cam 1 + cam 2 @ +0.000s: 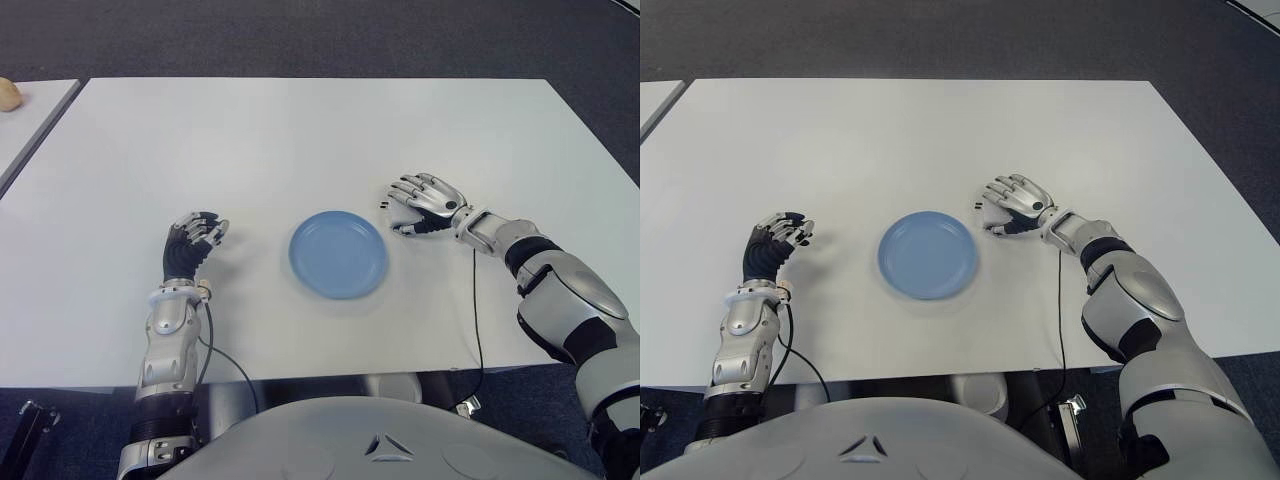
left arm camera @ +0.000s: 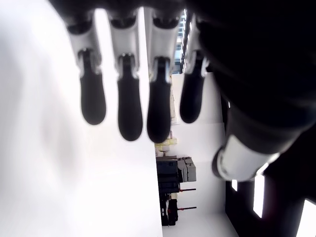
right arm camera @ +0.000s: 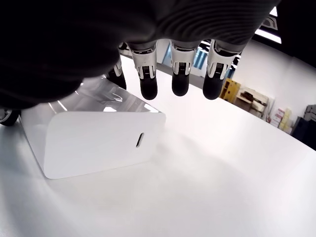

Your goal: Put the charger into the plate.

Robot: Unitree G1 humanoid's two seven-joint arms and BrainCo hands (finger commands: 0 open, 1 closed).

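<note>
The white block-shaped charger (image 3: 94, 138) lies on the white table (image 1: 300, 140), just right of the empty blue plate (image 1: 338, 254). My right hand (image 1: 425, 196) hovers directly over it, palm down, fingers spread. In the right wrist view the fingertips (image 3: 180, 81) hang over the charger's top and far edge without closing round it. Under the hand, only part of the charger's white body and its two dark prongs show in the eye views. My left hand (image 1: 195, 238) is idle to the left of the plate, fingers relaxed and holding nothing.
A second table adjoins at the far left, with a tan object (image 1: 8, 94) on it. Black cables (image 1: 477, 310) run from both wrists over the near table edge. Dark carpet lies beyond the table.
</note>
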